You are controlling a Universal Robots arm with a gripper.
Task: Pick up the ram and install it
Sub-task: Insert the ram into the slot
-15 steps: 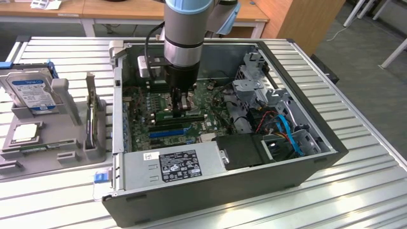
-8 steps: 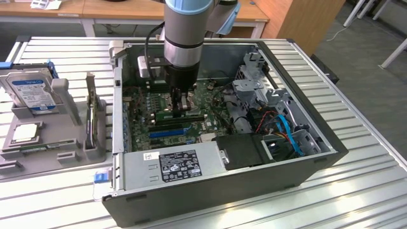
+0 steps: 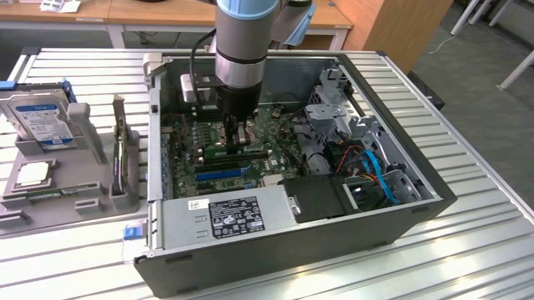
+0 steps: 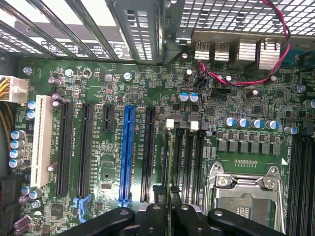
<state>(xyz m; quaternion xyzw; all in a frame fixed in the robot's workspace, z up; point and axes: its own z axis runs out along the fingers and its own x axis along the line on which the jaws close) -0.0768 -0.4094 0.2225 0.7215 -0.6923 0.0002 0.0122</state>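
The claw is down inside the case, clamped on the ram. The ram stands on edge, right over a slot by the white clips. I think this is the putting-in step. It looks to need the ram dead straight and an even push. The power box sticker and the drive blue label have writing too small to read.

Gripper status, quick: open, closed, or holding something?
Gripper: jaws closed on the ram, which it holds edge-on just over the motherboard inside the computer case.
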